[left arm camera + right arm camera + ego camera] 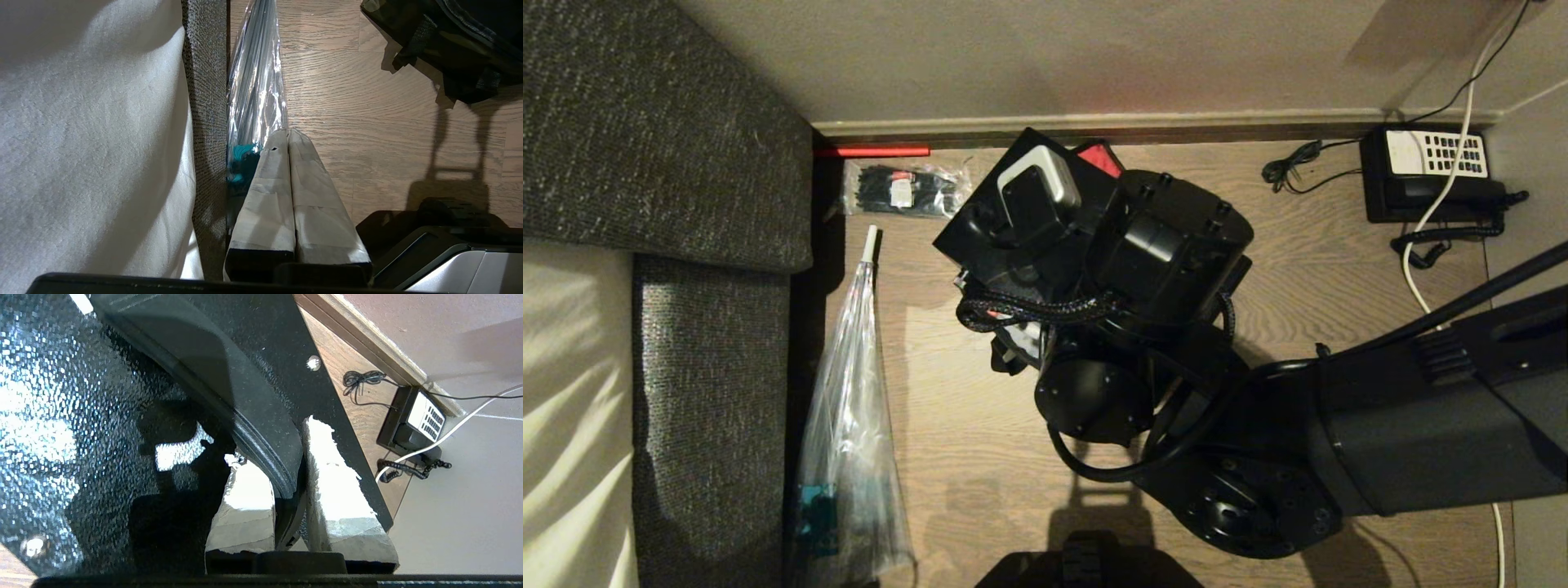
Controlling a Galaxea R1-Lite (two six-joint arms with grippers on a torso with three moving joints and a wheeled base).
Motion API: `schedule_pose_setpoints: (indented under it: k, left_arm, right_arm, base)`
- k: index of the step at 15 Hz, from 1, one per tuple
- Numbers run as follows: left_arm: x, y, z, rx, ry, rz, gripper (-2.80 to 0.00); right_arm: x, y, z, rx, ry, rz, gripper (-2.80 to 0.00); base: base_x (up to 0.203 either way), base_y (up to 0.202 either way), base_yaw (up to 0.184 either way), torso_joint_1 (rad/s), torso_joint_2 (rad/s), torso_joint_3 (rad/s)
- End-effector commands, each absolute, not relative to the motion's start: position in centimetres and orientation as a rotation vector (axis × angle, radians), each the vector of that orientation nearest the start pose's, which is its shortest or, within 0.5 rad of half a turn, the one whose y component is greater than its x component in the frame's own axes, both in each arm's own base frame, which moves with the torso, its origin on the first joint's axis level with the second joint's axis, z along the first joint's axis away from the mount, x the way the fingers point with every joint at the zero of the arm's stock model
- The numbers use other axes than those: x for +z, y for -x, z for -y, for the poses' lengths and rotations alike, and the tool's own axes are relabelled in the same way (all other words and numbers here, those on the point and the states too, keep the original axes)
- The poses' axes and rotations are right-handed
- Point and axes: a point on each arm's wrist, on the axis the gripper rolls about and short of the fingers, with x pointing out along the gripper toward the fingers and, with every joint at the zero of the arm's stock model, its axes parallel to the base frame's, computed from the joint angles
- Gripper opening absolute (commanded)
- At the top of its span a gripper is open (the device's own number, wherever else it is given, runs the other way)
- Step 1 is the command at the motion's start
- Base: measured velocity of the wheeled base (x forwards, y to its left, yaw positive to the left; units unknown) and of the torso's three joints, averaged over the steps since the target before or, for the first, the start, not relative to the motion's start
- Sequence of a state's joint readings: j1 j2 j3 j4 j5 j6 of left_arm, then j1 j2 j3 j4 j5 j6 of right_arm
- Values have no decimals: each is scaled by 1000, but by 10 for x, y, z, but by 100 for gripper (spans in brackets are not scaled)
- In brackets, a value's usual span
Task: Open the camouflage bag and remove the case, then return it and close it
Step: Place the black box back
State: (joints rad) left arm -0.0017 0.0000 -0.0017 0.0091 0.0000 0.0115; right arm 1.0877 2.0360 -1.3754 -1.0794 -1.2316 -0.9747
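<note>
My right gripper (pixel 282 465) is shut on the handle of the case (pixel 81 396), a flat black slab with a shiny pebbled surface that fills most of the right wrist view. In the head view the right arm hangs over the middle of the floor, and the case (pixel 964 233) sticks out tilted from under its wrist. Most of the camouflage bag is hidden beneath the arm there; only a piece of its red lid lining (pixel 1098 155) shows. A corner of the camouflage bag (pixel 457 45) with black straps shows in the left wrist view. My left gripper (pixel 288 132) is parked low beside the sofa, shut and empty.
A grey sofa (pixel 662 122) with a white cover lines the left side. A long clear umbrella lies along it, and a packet of black ties (pixel 903 189) sits near the wall. A black desk phone (pixel 1429 175) with cords is at the far right corner.
</note>
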Motion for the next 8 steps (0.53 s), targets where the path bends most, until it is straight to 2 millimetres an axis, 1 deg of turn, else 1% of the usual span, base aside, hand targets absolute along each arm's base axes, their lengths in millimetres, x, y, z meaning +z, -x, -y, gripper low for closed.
schedule_pose_setpoints:
  k: [1, 8]
  left_arm:
    - [75, 23, 0, -2, -11, -8, -280]
    - [75, 23, 0, -2, -12, -8, -280]
  right_arm:
    - [252, -207, -348, -210, 588, 78, -280]
    - [248, -209, -351, -211, 578, 75, -280]
  base:
    - [0, 0, 0, 0, 0, 0]
    - [0, 0, 0, 0, 0, 0]
